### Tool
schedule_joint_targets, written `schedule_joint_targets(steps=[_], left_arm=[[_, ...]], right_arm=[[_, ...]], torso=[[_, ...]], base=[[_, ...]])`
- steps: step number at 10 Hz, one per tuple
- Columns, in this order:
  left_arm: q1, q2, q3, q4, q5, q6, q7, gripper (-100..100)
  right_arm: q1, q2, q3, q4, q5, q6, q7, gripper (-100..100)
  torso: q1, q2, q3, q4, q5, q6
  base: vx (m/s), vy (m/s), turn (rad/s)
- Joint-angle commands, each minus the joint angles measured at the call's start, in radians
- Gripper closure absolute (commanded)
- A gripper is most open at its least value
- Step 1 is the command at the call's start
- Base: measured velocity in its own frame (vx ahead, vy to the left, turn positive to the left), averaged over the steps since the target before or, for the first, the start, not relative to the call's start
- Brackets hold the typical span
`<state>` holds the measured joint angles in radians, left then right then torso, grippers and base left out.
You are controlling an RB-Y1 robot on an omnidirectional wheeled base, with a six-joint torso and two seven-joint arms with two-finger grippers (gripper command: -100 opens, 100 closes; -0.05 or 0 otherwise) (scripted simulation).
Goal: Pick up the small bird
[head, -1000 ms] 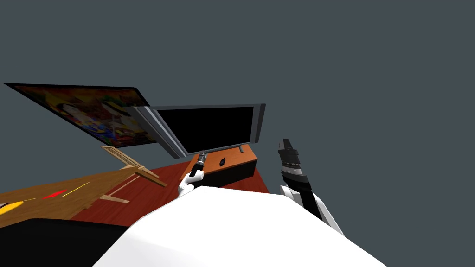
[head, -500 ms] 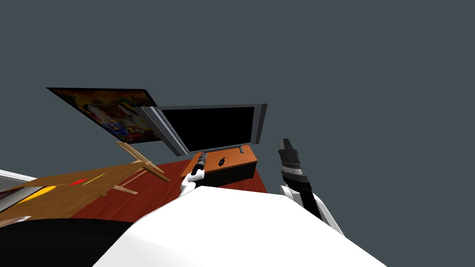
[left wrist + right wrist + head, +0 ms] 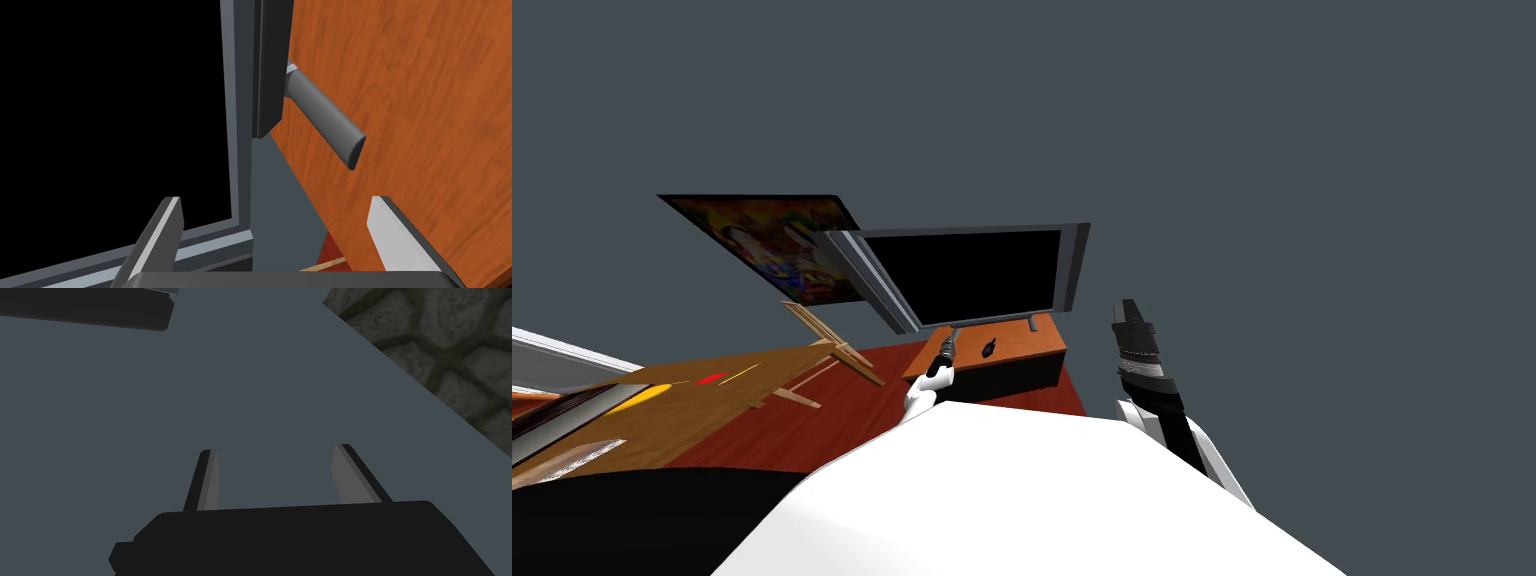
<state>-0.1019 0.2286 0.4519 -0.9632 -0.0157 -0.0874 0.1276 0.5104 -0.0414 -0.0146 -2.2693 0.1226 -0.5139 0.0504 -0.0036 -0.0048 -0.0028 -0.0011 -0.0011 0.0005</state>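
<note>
Centrally placed: small dark bird (image 3: 991,348) on the orange-brown wooden top of the TV stand (image 3: 1042,340), in front of the TV (image 3: 962,275) and roughly between its two grey feet. Sits just beside the left gripper (image 3: 946,346), toward the robot's right, apart from it.

Left gripper: fingers spread wide, empty, aimed along the stand top at the lower edge of the screen and one TV foot (image 3: 325,120). Judged lined up beside the bird rather than on it. Probably calls for a swing to the right before closing.

Right gripper (image 3: 275,458): raised at the right side, fingers parted, holding nothing, presumably parked clear of the work.

Heading and long axis of the bird: too small to tell, with no beak or tail made out.

Off to the left: painting (image 3: 772,235), easel (image 3: 830,345), wooden table (image 3: 682,410).
</note>
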Motion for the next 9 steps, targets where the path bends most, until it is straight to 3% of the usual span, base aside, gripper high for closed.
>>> schedule_joint_targets(steps=[1, 2, 5, 9], left_arm=[[-0.036, 0.003, 0.023, 0.050, 0.002, 0.038, 0.002, -100], [-0.036, 0.003, 0.023, 0.075, 0.002, 0.038, 0.002, -100], [-0.093, 0.007, 0.053, 0.153, 0.005, 0.072, 0.002, -100], [-0.121, 0.009, 0.066, 0.235, 0.007, 0.088, 0.002, -100]], right_arm=[[0.000, 0.000, 0.000, 0.000, 0.000, 0.000, 0.000, 0], [0.000, 0.000, 0.000, 0.000, 0.000, 0.000, 0.000, 0], [0.000, 0.000, 0.000, 0.000, 0.000, 0.000, 0.000, 0], [0.000, 0.000, 0.000, 0.000, 0.000, 0.000, 0.000, 0]], torso=[[0.000, 0.000, 0.000, 0.000, 0.000, 0.000], [-0.003, -0.001, 0.000, 0.000, -0.001, 0.000], [0.001, 0.000, 0.000, 0.000, 0.000, 0.000], [0.002, 0.000, 0.000, 0.000, 0.000, 0.000]], base=[[0.042, -0.132, 0.167], [0.035, -0.110, 0.056], [0.034, -0.075, 0.078], [0.026, -0.053, 0.049]])
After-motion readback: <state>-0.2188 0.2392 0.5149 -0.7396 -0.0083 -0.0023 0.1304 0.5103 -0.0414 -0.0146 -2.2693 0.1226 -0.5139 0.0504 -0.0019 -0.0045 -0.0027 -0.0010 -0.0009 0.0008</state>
